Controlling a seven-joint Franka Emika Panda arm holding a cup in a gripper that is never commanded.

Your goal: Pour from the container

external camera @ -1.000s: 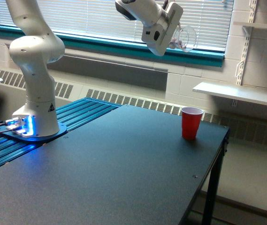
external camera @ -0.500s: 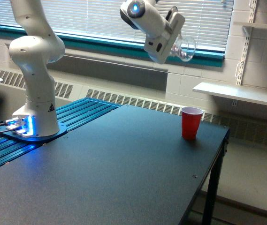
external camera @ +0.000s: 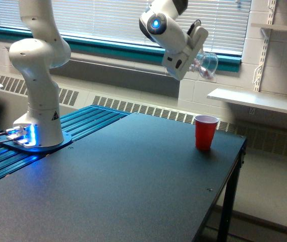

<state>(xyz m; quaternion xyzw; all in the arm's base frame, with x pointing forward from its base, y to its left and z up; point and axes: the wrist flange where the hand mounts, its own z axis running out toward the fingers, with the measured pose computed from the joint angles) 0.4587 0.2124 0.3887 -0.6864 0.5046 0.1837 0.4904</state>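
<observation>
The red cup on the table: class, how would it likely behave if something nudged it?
The red cup probably tips easily: it is tall, narrows toward its base, and looks empty. It likely slides readily on the smooth dark table.

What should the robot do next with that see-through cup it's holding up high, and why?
Probably bring it lower, closer over the red cup, before tipping further. The claw holds the clear container on its side, mouth toward the exterior view's right, high above the red cup. Pinkish candies sit inside, and from that height they might bounce out or miss.
</observation>
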